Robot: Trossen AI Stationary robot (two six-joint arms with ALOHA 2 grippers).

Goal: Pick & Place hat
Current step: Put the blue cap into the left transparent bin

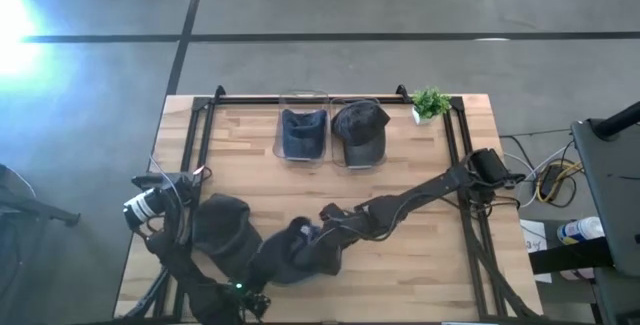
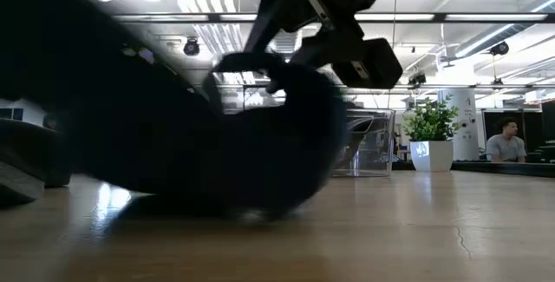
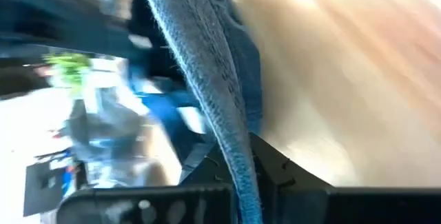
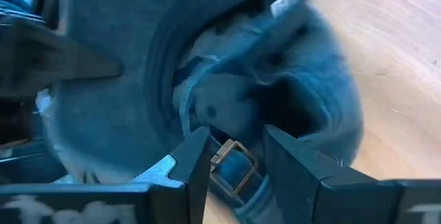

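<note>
At the near edge of the worktop, a blue denim hat is handled by both arms at once. The left gripper is pressed together on a fold of the hat's fabric, the brim edge being seen running between its fingers in the left wrist view. The right gripper is set at the hat's rear opening, its jaws partly spread to either side of the metal strap buckle; whether the strap is pinched cannot be told. A second dark hat lies just beside, towards the left arm. For the step in hand, it is judged that the right jaws should be closed squarely on the strap or band before any lift, and the left hold kept until that grip is sure, so that the cloth is not dragged or dropped. Farther back, two clear bins already hold hats, beside a small potted plant.
</note>
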